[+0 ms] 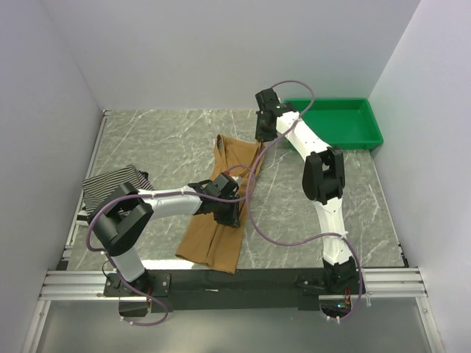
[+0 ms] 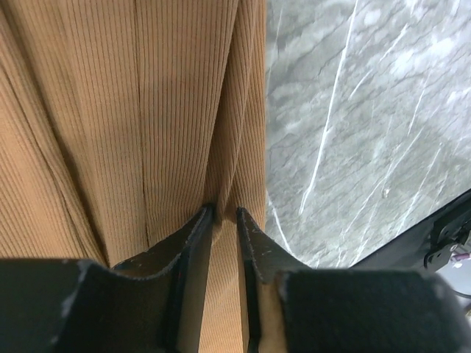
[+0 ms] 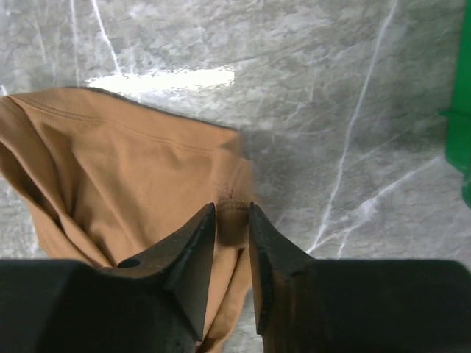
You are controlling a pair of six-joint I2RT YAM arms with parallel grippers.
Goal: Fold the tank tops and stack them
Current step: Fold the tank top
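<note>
The plain tan-brown tank top (image 1: 215, 237) lies stretched in a long strip from the table's far middle toward the near edge. My left gripper (image 1: 229, 211) sits at its right edge halfway along. In the left wrist view that gripper (image 2: 224, 213) is slightly open around a bunched fold of the ribbed tan cloth (image 2: 110, 110). My right gripper (image 1: 261, 138) hovers at the top's far end. In the right wrist view its jaws (image 3: 232, 208) stand slightly apart, with the tan cloth gripped between the tips. A black-and-white striped tank top (image 1: 110, 187) lies crumpled at the left.
A green plastic tray (image 1: 368, 136) stands at the far right, close behind the right arm. White walls enclose the marble table (image 1: 169, 140) on three sides. A purple cable (image 1: 257, 220) loops over the table between the arms.
</note>
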